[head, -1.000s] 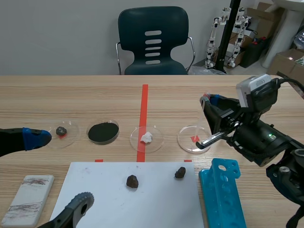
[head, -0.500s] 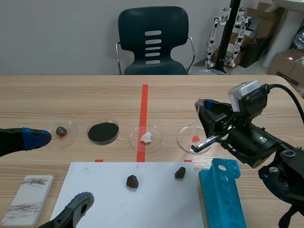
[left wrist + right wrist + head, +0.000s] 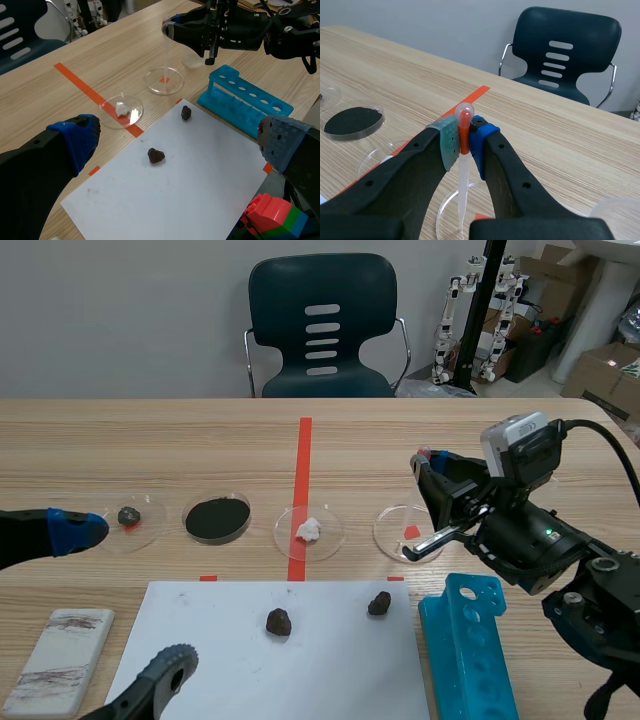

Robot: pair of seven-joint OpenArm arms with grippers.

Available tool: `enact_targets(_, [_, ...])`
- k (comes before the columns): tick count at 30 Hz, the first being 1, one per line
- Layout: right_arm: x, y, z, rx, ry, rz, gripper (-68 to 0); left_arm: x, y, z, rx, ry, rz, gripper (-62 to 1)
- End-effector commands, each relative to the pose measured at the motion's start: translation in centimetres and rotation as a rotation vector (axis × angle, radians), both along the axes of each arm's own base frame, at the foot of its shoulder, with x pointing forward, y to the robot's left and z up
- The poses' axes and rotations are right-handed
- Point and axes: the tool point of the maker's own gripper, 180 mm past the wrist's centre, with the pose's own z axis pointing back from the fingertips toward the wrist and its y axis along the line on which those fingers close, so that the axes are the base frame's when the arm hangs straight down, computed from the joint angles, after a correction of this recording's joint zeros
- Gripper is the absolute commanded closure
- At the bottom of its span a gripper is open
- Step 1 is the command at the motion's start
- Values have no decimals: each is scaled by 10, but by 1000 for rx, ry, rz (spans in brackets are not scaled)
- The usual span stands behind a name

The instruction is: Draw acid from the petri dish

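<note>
The clear petri dish [image 3: 405,533] with a red mark under it lies right of the tape line. My right gripper [image 3: 430,458] hangs just above it, shut on a clear plastic dropper [image 3: 463,170] with an orange neck. The dropper's tip points down into the dish [image 3: 442,217]. From the left wrist view the dropper [image 3: 166,50] hangs upright over the dish [image 3: 164,81], held by the right gripper [image 3: 170,30]. My left gripper [image 3: 115,605] sits open at the table's near left, far from the dish, with nothing between its fingers [image 3: 75,142].
Three more dishes stand in the row: one with a dark stone [image 3: 132,517], one with black powder [image 3: 217,519], one with a white lump [image 3: 309,530]. A white sheet [image 3: 200,650] carries two dark stones. A blue tube rack [image 3: 468,650] lies under the right arm. A smudged block [image 3: 60,660] lies near left.
The right arm shifted a little to the left with the dropper, bringing it over the dish, then held nearly still. The left arm has not moved.
</note>
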Motion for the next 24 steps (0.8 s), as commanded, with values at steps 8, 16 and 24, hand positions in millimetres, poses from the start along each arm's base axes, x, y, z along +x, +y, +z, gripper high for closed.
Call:
enact_targets(8, [7,-1,13,16,-40,-7,-53,0,-2,5,-27,-7,6,-623])
enact_targets(16, [7,-1,13,16,-40,-7,-67,0,-2,5,-27,-7,6,-623])
enact_targets(24, [7,-1,14,17,-43,-7,-82,0,-2,5,-27,-7,6,-623])
